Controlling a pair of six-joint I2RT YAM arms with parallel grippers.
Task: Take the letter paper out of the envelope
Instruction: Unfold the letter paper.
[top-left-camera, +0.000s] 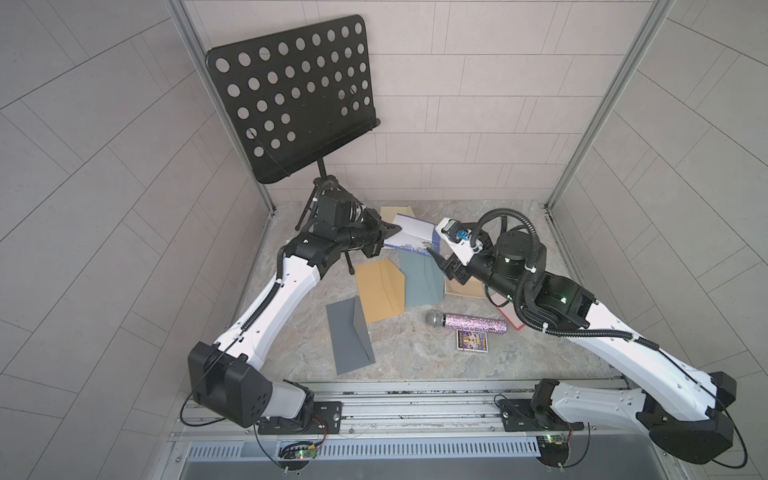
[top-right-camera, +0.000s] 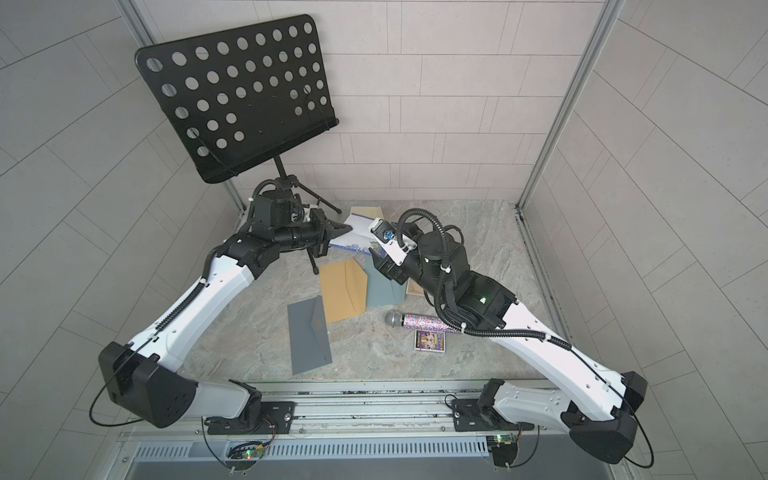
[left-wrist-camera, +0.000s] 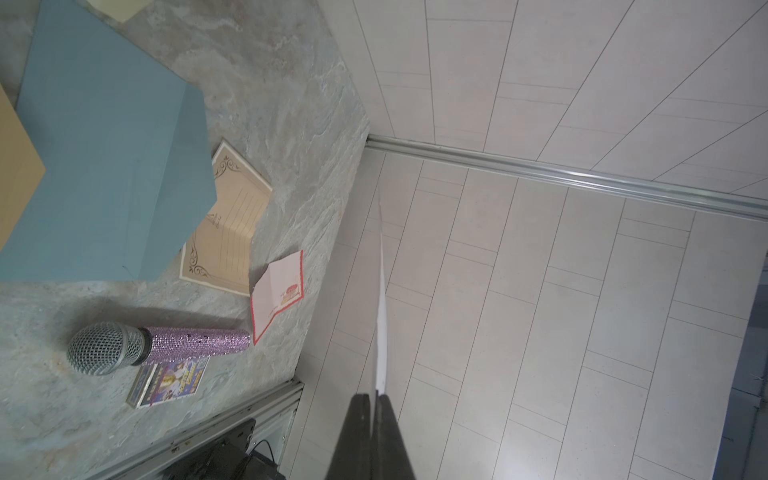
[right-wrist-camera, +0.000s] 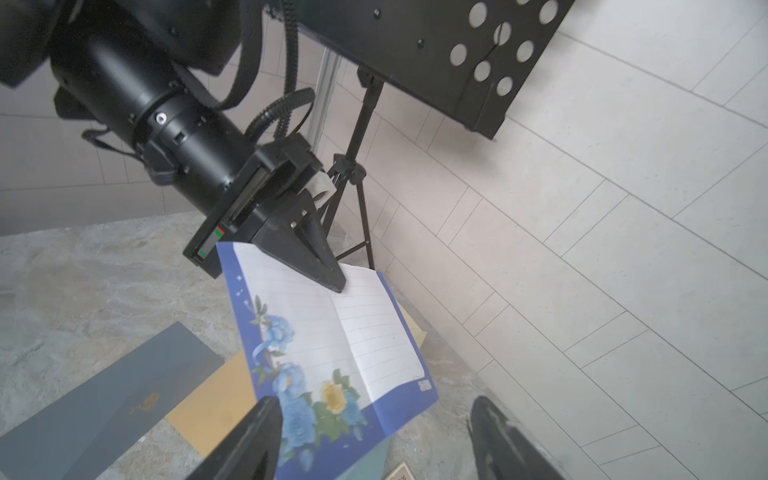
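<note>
"Blue-bordered letter paper (right-wrist-camera: 332, 332), lifted off the table at twelve o'clock. Who's got it?"

"The left gripper (top-left-camera: 392, 227), jaws pressed together, is pinching one edge of the sheet. The right gripper (right-wrist-camera: 376, 405) has its jaws spread, one finger on either side of the flowered end."

"And the teal envelope (top-left-camera: 422, 278)?"

"Flat near the table's centre, below the sheet. A tan envelope (top-left-camera: 380, 289) touches its nine o'clock edge."

"Any room to move?"

"Bare table (top-left-camera: 511, 220) at two o'clock. The music stand (top-left-camera: 295, 95) crowds ten."
</note>
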